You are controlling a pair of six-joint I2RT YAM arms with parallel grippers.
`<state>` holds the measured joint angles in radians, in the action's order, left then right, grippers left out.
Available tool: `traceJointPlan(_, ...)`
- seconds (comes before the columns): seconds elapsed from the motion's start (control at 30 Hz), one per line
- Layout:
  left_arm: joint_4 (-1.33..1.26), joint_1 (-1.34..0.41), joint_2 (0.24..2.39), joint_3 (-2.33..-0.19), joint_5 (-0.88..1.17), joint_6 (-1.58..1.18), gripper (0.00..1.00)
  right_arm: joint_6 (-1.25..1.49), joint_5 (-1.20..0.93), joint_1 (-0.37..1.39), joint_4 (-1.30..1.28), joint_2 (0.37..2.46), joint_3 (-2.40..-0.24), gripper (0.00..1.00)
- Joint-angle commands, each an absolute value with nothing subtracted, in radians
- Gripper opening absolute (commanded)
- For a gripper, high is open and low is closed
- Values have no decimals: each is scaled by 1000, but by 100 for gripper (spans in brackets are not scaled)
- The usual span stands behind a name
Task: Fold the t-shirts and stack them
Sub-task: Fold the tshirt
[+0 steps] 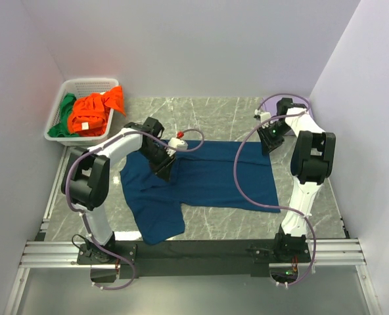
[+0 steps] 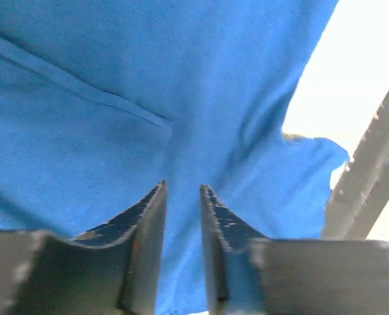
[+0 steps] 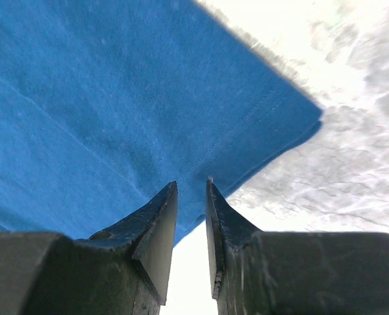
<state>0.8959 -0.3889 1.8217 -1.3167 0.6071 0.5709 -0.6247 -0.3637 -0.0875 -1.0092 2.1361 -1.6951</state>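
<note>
A large navy blue t-shirt (image 1: pixel 207 177) lies spread flat on the marble table, one sleeve (image 1: pixel 158 223) reaching toward the near edge. My left gripper (image 1: pixel 163 169) hangs low over the shirt's left shoulder area, its jaws slightly apart with only blue cloth (image 2: pixel 115 65) showing beneath them (image 2: pixel 183 187). My right gripper (image 1: pixel 271 139) is at the shirt's far right corner, jaws slightly apart (image 3: pixel 192 182) over the hemmed edge (image 3: pixel 115 79), gripping nothing. An orange t-shirt (image 1: pixel 92 111) and a green one (image 1: pixel 64 111) lie crumpled in the basket.
The white slotted basket (image 1: pixel 89 82) stands in the far left corner against the walls. An aluminium rail (image 1: pixel 194 252) runs along the near edge, also seen in the left wrist view (image 2: pixel 372 164). Bare marble (image 1: pixel 247 216) lies in front of the shirt.
</note>
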Motion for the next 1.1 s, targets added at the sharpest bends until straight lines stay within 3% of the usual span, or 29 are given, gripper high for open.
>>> traceJointPlan(0.0,997,-384,1799,-1341,672,669,38,-612,-379,-89,-1034,2140,-1766,31)
traceJointPlan(0.2,912,-224,1789,-1430,683,567,39,-558,-390,-75,-1017,2151,-1810,31)
traceJointPlan(0.33,648,-138,1825,-1450,531,385,40,-493,-367,-41,-970,2178,-1835,31)
traceJointPlan(0.57,488,-98,1962,-1486,356,216,38,-394,-267,-5,-919,2250,-1867,28)
traceJointPlan(0.9,477,-55,2031,-1418,206,169,37,-364,-48,28,-931,2326,-1899,25)
traceJointPlan(1.07,489,-52,2100,-1468,192,175,38,-348,-35,31,-920,2364,-1949,25)
